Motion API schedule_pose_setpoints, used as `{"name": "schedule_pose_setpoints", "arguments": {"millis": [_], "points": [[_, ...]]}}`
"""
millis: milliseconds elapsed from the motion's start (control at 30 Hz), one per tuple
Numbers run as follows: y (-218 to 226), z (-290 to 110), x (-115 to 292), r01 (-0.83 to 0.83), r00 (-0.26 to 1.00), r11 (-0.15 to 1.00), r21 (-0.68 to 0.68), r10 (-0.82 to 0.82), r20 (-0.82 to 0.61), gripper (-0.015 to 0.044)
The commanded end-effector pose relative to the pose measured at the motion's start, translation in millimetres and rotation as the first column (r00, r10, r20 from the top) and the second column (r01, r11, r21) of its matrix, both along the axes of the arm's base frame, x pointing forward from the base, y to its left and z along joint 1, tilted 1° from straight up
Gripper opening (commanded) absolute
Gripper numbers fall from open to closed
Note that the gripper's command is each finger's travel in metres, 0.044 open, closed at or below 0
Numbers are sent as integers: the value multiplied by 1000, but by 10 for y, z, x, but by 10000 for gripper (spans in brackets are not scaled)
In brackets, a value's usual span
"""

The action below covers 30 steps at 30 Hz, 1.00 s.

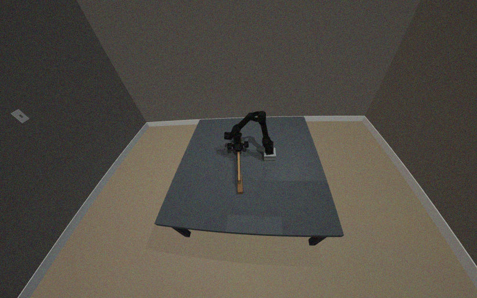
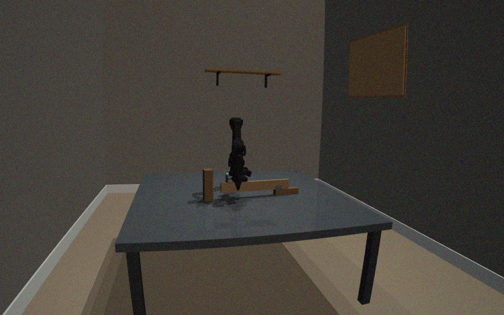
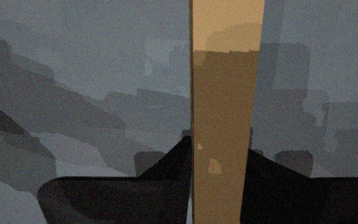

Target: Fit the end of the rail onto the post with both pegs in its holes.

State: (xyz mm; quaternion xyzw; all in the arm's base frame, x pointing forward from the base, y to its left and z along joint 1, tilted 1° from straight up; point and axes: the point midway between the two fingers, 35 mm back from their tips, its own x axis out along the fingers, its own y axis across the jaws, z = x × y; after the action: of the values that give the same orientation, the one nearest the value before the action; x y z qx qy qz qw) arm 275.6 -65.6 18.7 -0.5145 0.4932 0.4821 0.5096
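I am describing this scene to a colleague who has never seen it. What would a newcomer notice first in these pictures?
First, the black arm near the middle of the grey table, its gripper shut on a long wooden rail. The rail's near end hangs raised, with a gap to the short upright post left of it. Its far end rests at the low footboard block.
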Motion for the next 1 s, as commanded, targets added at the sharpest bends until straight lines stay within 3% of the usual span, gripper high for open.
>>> {"name": "schedule_pose_setpoints", "arguments": {"millis": [0,967], "points": [[1,26,2,0,1000,1000,0,0,2,0],[-12,1,4,0,1000,1000,0,0,2,0]]}}
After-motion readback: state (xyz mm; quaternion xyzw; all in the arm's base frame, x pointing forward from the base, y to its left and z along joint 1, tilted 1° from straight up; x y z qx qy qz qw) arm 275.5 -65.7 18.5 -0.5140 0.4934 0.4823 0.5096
